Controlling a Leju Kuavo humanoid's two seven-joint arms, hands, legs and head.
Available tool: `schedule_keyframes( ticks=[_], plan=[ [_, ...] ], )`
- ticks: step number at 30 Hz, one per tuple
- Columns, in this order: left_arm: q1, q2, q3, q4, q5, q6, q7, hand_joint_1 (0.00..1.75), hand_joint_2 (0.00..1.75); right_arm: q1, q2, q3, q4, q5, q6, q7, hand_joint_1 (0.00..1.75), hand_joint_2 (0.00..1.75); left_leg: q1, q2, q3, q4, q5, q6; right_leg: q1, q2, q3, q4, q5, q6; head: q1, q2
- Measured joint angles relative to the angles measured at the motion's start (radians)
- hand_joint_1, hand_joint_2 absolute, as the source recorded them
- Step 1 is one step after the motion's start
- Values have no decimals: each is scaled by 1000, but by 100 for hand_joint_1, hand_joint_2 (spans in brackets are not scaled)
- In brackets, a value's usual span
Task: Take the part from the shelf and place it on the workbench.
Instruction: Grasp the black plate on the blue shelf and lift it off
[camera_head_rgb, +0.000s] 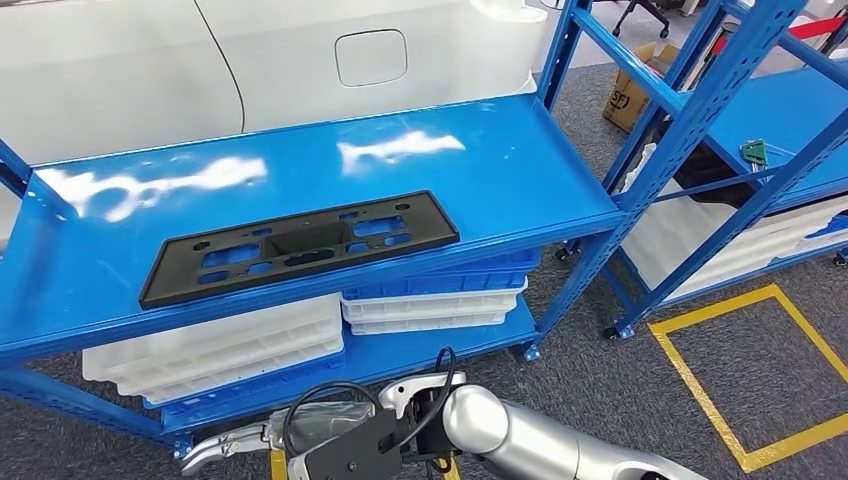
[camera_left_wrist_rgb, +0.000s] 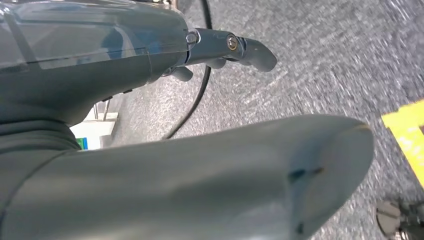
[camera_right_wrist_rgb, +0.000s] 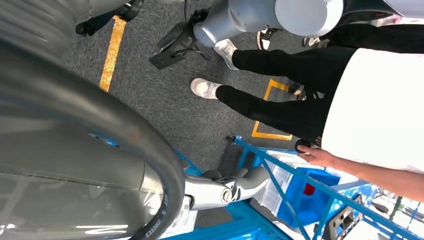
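Note:
The part (camera_head_rgb: 300, 245), a long black plate with several cut-outs, lies flat on the top board of the blue shelf (camera_head_rgb: 500, 170), near its front edge. My right hand (camera_head_rgb: 232, 443) hangs low in front of the shelf's bottom level, well below the part, with fingers stretched out and nothing in them. The left wrist view shows the thick grey thumb (camera_left_wrist_rgb: 250, 170) and straight fingers (camera_left_wrist_rgb: 240, 47) over grey carpet. My right hand (camera_right_wrist_rgb: 225, 187) holds nothing; its fingers (camera_right_wrist_rgb: 250, 178) point at a blue shelf rail.
White trays (camera_head_rgb: 220, 350) and blue and white trays (camera_head_rgb: 430, 300) fill the lower level. A second blue rack (camera_head_rgb: 760, 130) stands to the right, with a yellow tape square (camera_head_rgb: 740, 400) on the floor. A person (camera_right_wrist_rgb: 370, 100) stands close by, one hand (camera_right_wrist_rgb: 320, 157) near a rail.

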Motion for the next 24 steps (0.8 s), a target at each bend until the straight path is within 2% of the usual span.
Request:
schedule_keyframes(
  ticks=[1, 2, 3, 5, 6, 7, 9, 11, 12, 13, 15, 16, 17, 18, 19, 20, 21, 22, 24],
  plan=[
    [0, 0, 0, 0, 0, -2, 0, 0, 0, 1, -1, 0, 0, 0, 0, 0, 0, 175, -1, 0, 2, 0, -3, 2, 0, 0, -34, 49, -7, 0, 0, 0],
    [1, 0, 0, 0, 0, -4, 0, 0, 0, 2, -2, 0, 0, 0, 0, 0, 0, 175, -2, -1, 6, 0, -6, 3, 0, 0, -53, 63, 5, -1, 0, 0],
    [1, 0, 0, 0, 1, -5, 0, 0, 0, 2, -2, 0, 0, 0, 0, 0, 0, 175, -3, -2, 11, 0, -9, 3, 1, 0, -51, 37, 37, -2, 0, 0],
    [1, 0, 0, 0, 3, -5, 0, 0, 0, 2, -4, 0, 0, 0, 0, 0, 0, 175, -5, -5, 24, -1, -17, 2, 6, -2, -4, -93, 122, -13, 0, 0],
    [1, 0, 0, 0, 3, -5, 0, 0, 0, 2, -4, 0, 0, -1, 0, 0, 0, 175, -7, -5, 29, -1, -22, -1, 10, -4, 21, -154, 148, -20, 0, 0],
    [0, -1, 0, 1, 2, -6, 0, 0, 0, 1, -4, 0, 0, -1, 0, 0, 0, 175, -8, -5, 31, -1, -25, -4, 15, -6, 37, -193, 160, -26, -1, 0],
    [0, -2, -1, 1, 0, -7, 0, 0, 0, 0, -5, -1, -1, -1, 0, 0, 0, 175, -7, -3, 34, -5, -29, -15, 20, -7, 45, -213, 156, -33, -1, 0],
    [0, -1, -3, 0, -1, -7, 0, 0, 0, 0, -4, -1, -3, -1, 0, -1, 0, 175, -8, -1, 37, -2, -36, -25, 12, -4, 57, -226, 159, -39, -2, 0],
    [0, -1, -5, 0, -1, -6, 0, 0, 0, 0, -4, -1, -5, -2, 0, -1, 0, 175, -9, 0, 31, 18, -48, -28, 8, -4, 65, -234, 161, -42, -2, 0],
    [0, -1, -6, 0, 0, -5, 0, 0, 0, 0, -3, -1, -6, -2, 0, -1, 0, 175, -9, 0, 13, 58, -69, -31, 4, -5, 73, -240, 161, -46, -3, 0],
    [0, -1, -8, 0, 0, -3, 0, 0, 0, 0, -3, 0, -6, -2, 0, 0, 0, 175, -5, 0, -49, 182, -121, -35, 4, -6, 81, -242, 156, -51, -3, 0],
    [1, -1, -8, 0, 0, -3, 0, 0, 44, 1, -2, 0, -6, -2, 0, 0, 0, 175, -2, 0, -81, 236, -135, -37, 4, -5, 85, -242, 153, -52, -3, 0],
    [1, -1, -8, 0, -1, -4, 0, 0, 87, 2, -3, 0, -6, -2, 0, 0, 0, 175, 1, 0, -98, 259, -131, -39, 4, -4, 88, -241, 148, -52, -3, 0],
    [2, 0, -9, 0, -1, -4, 0, 0, 87, 3, -3, 0, -6, -2, 0, 0, 0, 175, 4, 0, -98, 244, -108, -41, 3, -2, 94, -241, 144, -49, -3, 0],
    [2, 1, -9, 0, -1, -5, 0, 0, 87, 4, -3, 0, -6, -2, 0, 0, 0, 175, 8, 0, -77, 189, -70, -43, 2, -1, 101, -241, 138, -46, -3, 0],
    [2, 1, -9, 0, -2, -6, 0, 0, 44, 4, -3, 0, -5, -2, 0, 0, 0, 175, 11, 0, -46, 117, -33, -44, 1, 0, 109, -241, 132, -40, -3, 0],
    [2, 2, -9, 1, -2, -7, 0, 0, 0, 4, -3, 0, -6, -2, 0, 0, 0, 175, 11, 0, -18, 55, -7, -45, 2, 1, 115, -240, 125, -34, -3, 0],
    [1, 2, -9, 1, -3, -9, -1, 0, 0, 3, -3, 0, -6, -2, 0, 0, 0, 175, 11, -1, 1, 12, 6, -43, 3, 1, 120, -239, 119, -27, -3, 0],
    [1, 2, -10, 1, -4, -12, -4, 0, 0, 3, -3, 0, -6, -2, 0, 0, 0, 175, 7, -4, 9, -7, 2, -34, 6, 1, 124, -237, 115, -17, -3, 0]
  ],
)
